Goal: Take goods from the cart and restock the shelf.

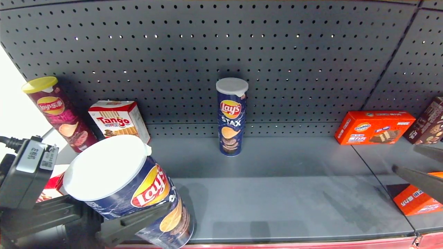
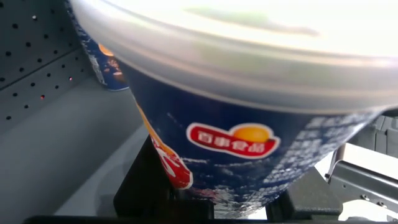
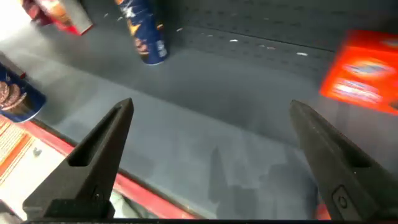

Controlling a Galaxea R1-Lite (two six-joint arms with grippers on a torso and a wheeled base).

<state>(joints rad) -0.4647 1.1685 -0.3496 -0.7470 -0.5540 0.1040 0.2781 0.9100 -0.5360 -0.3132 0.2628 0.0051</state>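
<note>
My left gripper (image 1: 128, 211) is shut on a dark blue chips can (image 1: 138, 197) with a white lid, holding it tilted over the front left of the grey shelf (image 1: 277, 193). The left wrist view has this can (image 2: 249, 143) very close. A second, matching blue can (image 1: 231, 117) stands upright at the middle back of the shelf, and appears too as the standing can (image 3: 144, 31) in the right wrist view. My right gripper (image 1: 405, 158) hangs open over the shelf's right side, nothing between its fingers (image 3: 99, 149).
A purple chips can (image 1: 59, 114) and a white wafer box (image 1: 119, 121) stand at the back left. At the back right are an orange box (image 1: 373, 126) and a dark brown box (image 1: 429, 122). Another orange box (image 1: 415, 200) lies at the front right. Perforated panel behind.
</note>
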